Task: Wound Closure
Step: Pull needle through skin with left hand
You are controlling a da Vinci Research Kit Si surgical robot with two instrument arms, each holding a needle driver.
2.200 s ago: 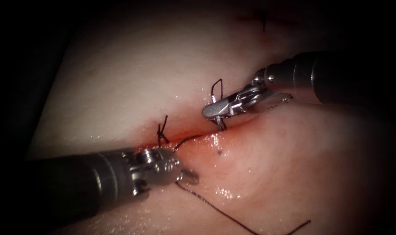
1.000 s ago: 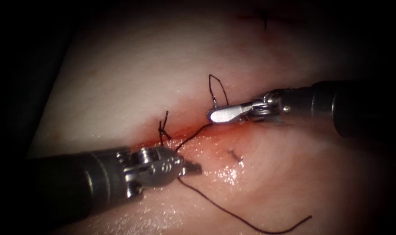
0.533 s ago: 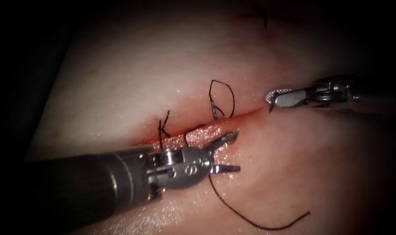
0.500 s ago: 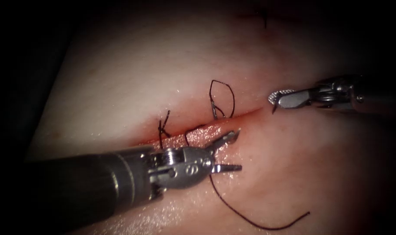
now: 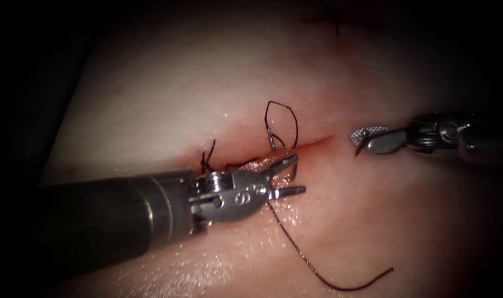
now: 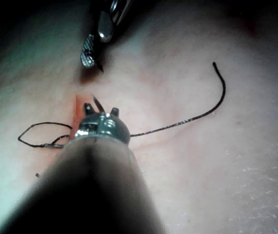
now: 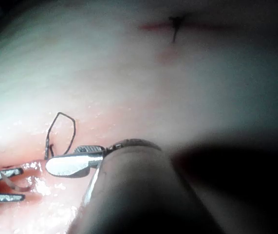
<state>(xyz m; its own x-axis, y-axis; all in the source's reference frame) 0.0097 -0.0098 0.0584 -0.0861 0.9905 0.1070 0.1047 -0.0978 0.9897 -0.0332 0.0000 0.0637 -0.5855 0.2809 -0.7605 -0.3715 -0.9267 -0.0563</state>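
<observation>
The left tool has its thin steel jaws spread wide at the cut, straddling the curved needle emerging from glossy tissue. The right tool, serrated jaws parted and holding nothing, hangs off to the right. Dark thread loops above the cut and trails below.

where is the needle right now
In the endoscope view the needle sits at the cut, between the left end effector's open jaws, beside the thread loop.
</observation>
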